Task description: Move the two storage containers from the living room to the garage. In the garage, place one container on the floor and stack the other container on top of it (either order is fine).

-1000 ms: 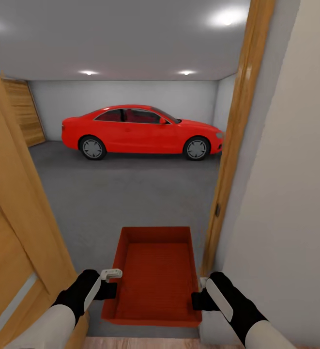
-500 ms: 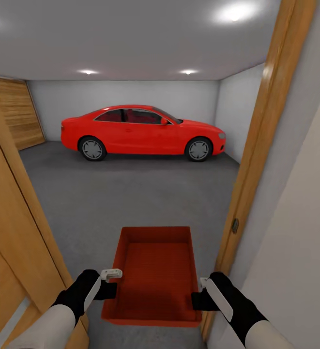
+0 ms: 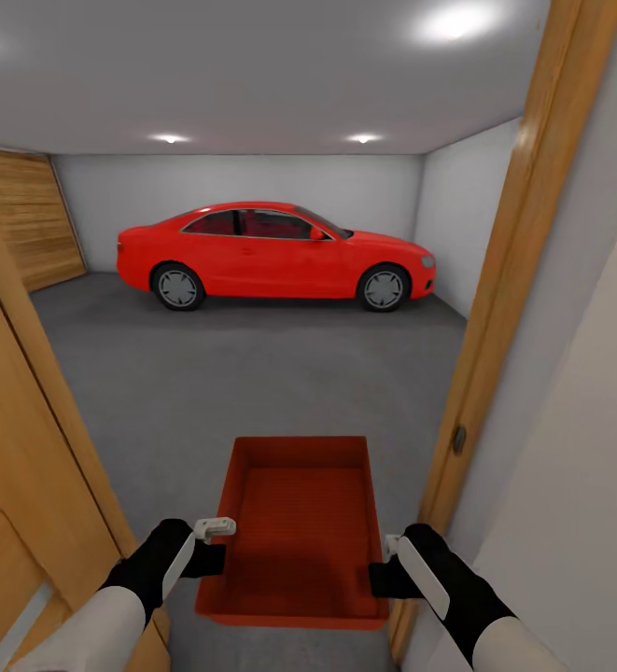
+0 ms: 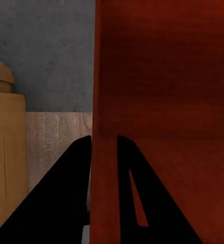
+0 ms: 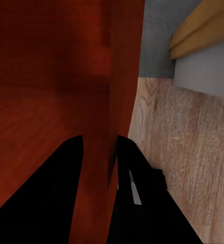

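I carry one red-orange storage container (image 3: 296, 532) in front of me, held level in the doorway to the garage. My left gripper (image 3: 217, 558) is shut on its left wall (image 4: 104, 168), one black finger on each side. On the opposite wall (image 5: 104, 168) my right gripper (image 3: 380, 577) is shut the same way. The container is empty and lidless. Ahead lies the garage's dark grey concrete floor (image 3: 252, 373) between pale walls. The second container is out of view.
A red car (image 3: 271, 252) is parked across the far end of the garage. Wooden door frame posts stand close on the left (image 3: 56, 401) and right (image 3: 504, 280). A wood-panelled door (image 3: 23, 219) is at the back left. Wood-plank flooring (image 5: 183, 152) lies below.
The view has moved forward through the doorway: the frame posts have spread outward and more of the garage shows. Both grippers hold the container as before.
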{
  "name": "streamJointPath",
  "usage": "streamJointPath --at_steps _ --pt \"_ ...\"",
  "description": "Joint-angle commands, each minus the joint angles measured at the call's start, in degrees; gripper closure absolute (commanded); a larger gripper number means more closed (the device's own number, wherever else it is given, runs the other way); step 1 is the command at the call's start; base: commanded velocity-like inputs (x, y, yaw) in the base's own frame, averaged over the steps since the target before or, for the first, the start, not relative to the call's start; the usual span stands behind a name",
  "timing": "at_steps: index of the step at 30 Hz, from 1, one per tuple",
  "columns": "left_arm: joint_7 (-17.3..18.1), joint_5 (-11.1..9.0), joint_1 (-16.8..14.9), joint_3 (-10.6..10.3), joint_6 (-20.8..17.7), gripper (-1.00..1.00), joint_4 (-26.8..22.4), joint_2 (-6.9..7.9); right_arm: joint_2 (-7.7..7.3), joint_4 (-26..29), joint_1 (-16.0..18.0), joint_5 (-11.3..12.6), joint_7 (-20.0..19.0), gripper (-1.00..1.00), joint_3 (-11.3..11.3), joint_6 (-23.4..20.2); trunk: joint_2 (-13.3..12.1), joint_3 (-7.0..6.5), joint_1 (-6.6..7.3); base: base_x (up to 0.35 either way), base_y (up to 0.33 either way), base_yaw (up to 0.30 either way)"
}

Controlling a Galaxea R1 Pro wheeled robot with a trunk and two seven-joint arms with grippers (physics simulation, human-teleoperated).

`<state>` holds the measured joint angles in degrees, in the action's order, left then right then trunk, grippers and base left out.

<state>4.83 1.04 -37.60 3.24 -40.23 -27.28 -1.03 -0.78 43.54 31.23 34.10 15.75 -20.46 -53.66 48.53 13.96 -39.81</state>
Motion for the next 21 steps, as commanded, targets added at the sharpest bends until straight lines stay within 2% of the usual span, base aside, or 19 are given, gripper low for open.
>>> streamJointPath --at_steps 1,21 --pt "0.62 0.54 -0.02 0.67 -0.29 1.0 0.03 -0.12 -0.01 0.14 0.06 0.61 0.25 1.0 -0.19 0.04 0.06 0.08 -0.03 0.266 0.075 0.0" --pt "0.62 0.54 -0.03 0.63 -0.29 1.0 0.03 -0.12 -0.01 0.14 0.06 0.61 0.25 1.0 -0.19 0.04 0.06 0.08 -0.03 0.311 0.102 0.0"
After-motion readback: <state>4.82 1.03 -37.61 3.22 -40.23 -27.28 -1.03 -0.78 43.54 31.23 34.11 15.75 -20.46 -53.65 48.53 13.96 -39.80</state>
